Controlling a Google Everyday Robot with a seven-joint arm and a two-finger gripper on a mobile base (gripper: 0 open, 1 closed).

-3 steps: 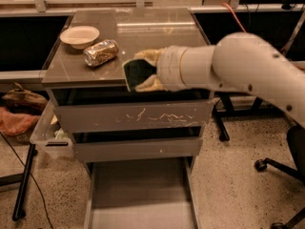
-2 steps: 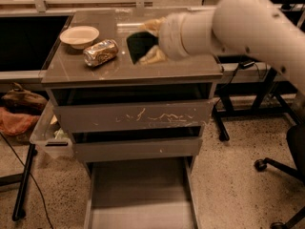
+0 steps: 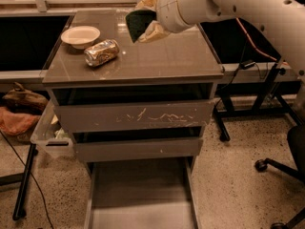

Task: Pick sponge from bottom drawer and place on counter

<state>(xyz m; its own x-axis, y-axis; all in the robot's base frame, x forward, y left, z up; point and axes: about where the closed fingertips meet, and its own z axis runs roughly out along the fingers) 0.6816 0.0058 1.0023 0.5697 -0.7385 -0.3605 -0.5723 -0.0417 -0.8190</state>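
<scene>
My gripper (image 3: 145,17) is shut on the sponge (image 3: 138,23), whose dark green face shows toward the camera. It holds the sponge in the air above the middle back of the counter (image 3: 162,61), just right of the crushed golden can (image 3: 101,53). The sponge does not touch the counter. The bottom drawer (image 3: 140,194) is pulled out wide below the cabinet and its flat floor is bare. The white arm comes in from the upper right.
A white bowl (image 3: 80,35) sits at the counter's back left, next to the can. A clear bin (image 3: 50,135) and a brown bag (image 3: 21,101) lie left of the cabinet. A chair base (image 3: 281,166) stands at the right.
The gripper has lifted the sponge from the cabinet's front edge up and back, over the counter.
</scene>
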